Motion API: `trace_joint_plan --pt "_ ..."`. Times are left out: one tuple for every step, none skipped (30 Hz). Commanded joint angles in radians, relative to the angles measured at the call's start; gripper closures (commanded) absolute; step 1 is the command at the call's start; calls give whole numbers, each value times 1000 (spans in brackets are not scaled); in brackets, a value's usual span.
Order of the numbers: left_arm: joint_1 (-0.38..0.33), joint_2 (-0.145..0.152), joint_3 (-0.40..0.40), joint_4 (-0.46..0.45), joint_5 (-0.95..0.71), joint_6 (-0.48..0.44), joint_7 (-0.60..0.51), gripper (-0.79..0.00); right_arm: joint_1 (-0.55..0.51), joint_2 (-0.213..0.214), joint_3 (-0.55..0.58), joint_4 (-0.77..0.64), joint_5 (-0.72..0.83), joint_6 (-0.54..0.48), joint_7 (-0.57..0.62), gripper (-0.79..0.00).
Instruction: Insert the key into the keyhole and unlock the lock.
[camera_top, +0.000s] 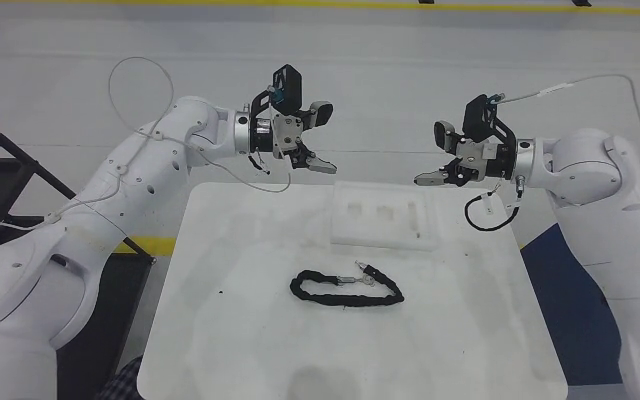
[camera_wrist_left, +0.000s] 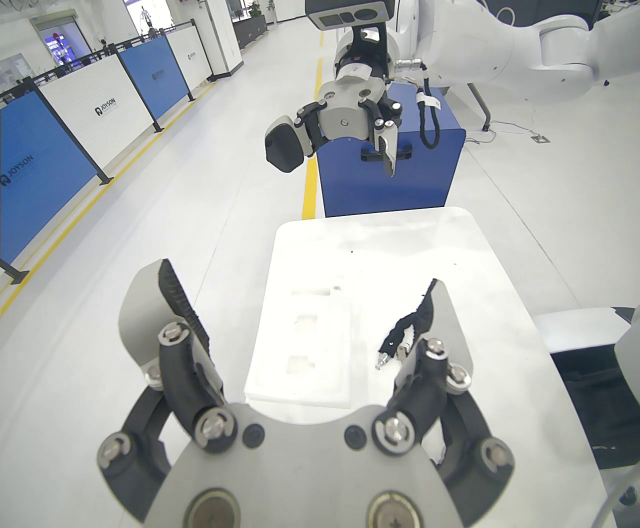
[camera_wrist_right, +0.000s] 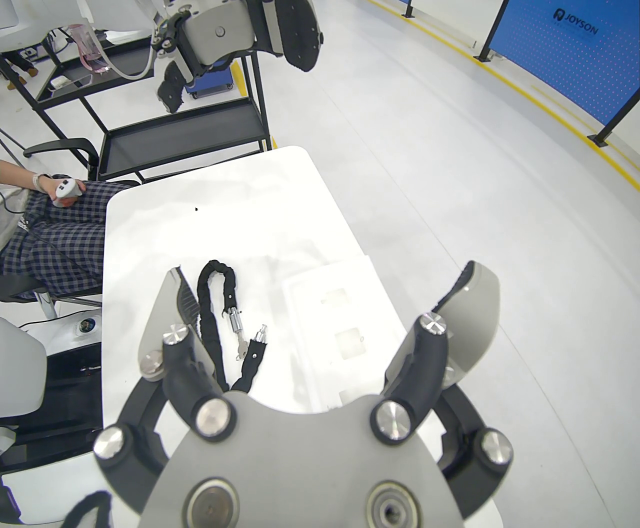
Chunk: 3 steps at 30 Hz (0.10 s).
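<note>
The left tool (camera_wrist_left: 300, 275) and right tool (camera_wrist_right: 322, 270) are held empty, fingers apart, over the far edge of the white table (camera_top: 250, 330). A black fabric-sleeved chain lock (camera_top: 345, 288), a small silver key (camera_wrist_right: 242, 351) at its metal ends, is laid mid-table, just beside a white recessed foam tray (camera_top: 385, 215).

Brightness: high and even indoor light in all 3 views.
Glare: the white table (camera_wrist_left: 380, 240) is washed out, and the foam block (camera_wrist_left: 300, 350) nearly merges with it.
Contrast: the black chain lock (camera_top: 340, 298) reads dark against the table.
Shadows: soft and weak.
Distortion: in the 2 wrist views, the yellow floor line (camera_wrist_right: 530, 98) bows near the edges.
</note>
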<state>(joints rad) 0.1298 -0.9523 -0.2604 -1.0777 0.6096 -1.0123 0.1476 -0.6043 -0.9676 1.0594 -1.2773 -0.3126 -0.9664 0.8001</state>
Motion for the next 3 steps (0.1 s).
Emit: trace_joint_plan --pt "0 0 0 0 0 0 0 -785 0 0 0 0 0 0 0 -784" --pt "0 0 0 0 0 0 0 -785 0 0 0 0 0 0 0 -784" --pt "0 0 0 0 0 0 0 -785 0 0 0 0 0 0 0 -784"
